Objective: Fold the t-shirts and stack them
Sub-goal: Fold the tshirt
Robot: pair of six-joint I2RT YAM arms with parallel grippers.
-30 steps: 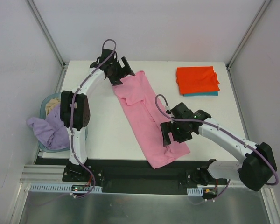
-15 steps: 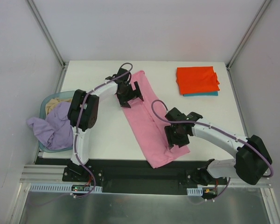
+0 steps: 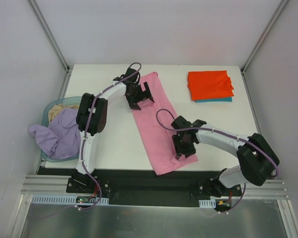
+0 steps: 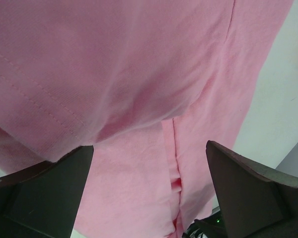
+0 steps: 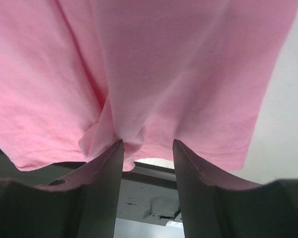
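1. Pink t-shirt (image 3: 154, 131) lies flat in one long strip. It slants from beside the left pincer (image 3: 140, 96), under the right pincer (image 3: 185, 148), towards the arm bases.
2. Left pincer fingers (image 4: 44, 193) are spread wide just over the cloth and hold nothing.
3. Right pincer fingers (image 5: 102, 173) sit close together, with the shirt's hem bunched at their tips. I cannot tell if they pinch it.

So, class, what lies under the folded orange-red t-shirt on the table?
A teal t-shirt; only a strip shows past the near edge of the orange-red t-shirt. Its rest, and anything else beneath, is covered.
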